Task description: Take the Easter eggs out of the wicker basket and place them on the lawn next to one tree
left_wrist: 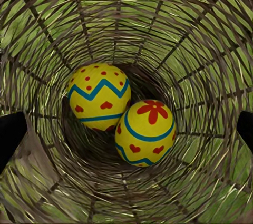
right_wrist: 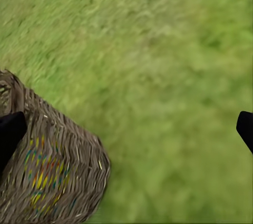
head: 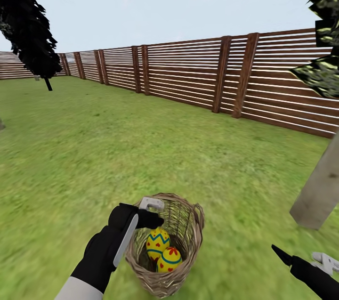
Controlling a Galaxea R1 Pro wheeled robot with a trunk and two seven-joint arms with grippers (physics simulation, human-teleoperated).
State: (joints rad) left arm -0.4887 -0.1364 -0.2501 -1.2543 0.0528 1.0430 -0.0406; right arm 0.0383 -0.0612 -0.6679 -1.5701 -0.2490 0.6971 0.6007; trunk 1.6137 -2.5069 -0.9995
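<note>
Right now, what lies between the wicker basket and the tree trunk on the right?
Only bare lawn lies between the wicker basket and the tree trunk, as the head view shows.

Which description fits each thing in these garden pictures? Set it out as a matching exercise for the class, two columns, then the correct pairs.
Things:
1. wicker basket
2. left gripper
3. right gripper
4. pale tree trunk

Descriptions:
A. over bare grass, to the right of the basket, open
B. stands on the lawn holding two painted eggs
C. rises from the grass to the basket's right, near the fence
D. at the basket's rim, looking down at the eggs

Pairs: 1-B, 2-D, 3-A, 4-C
</note>
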